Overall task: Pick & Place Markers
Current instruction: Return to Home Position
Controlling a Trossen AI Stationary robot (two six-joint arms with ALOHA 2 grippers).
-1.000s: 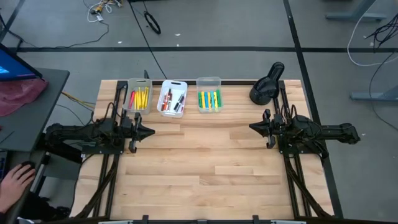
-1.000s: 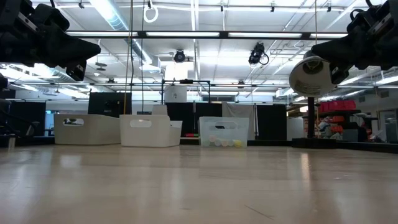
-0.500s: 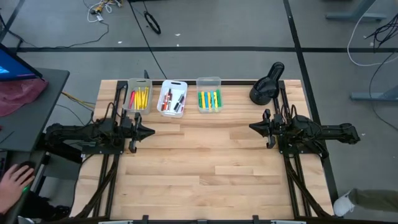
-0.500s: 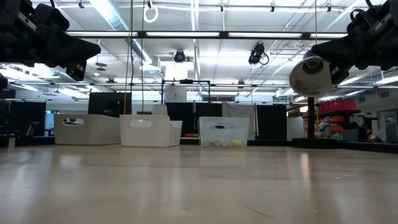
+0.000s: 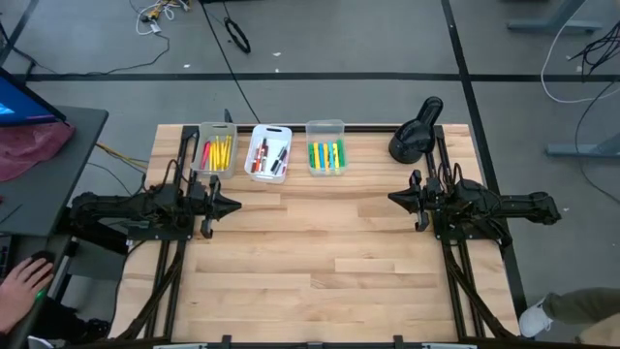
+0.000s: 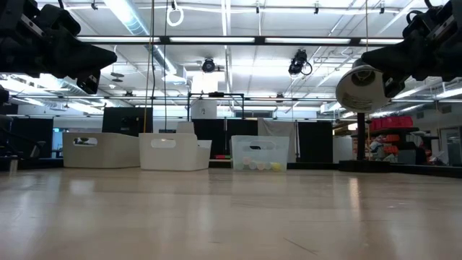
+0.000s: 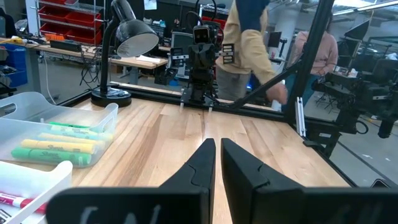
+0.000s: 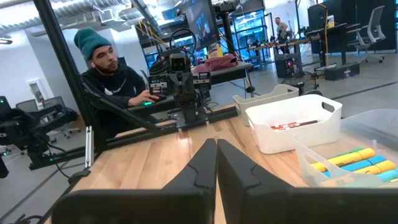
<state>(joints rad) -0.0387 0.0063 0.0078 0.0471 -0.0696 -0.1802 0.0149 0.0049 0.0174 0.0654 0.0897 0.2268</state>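
Near the binned markers, black lamp

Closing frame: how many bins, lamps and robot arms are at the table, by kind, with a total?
Bins: 3 (gray bin, white bin, clear bin)
Desk lamp: 1
Robot arms: 2 (left arm, right arm)
Total: 6

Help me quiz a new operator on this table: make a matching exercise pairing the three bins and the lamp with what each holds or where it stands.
Things:
1. grey rectangular plastic bin
2. white rectangular plastic bin
3. clear rectangular plastic bin
4. black desk lamp
Matches:
A. green and yellow highlighters
B. beside the right arm, no markers
C. red and black markers
D. mostly yellow markers, a few red
Pairs: 1-D, 2-C, 3-A, 4-B
The left gripper and right gripper hang shut, empty.
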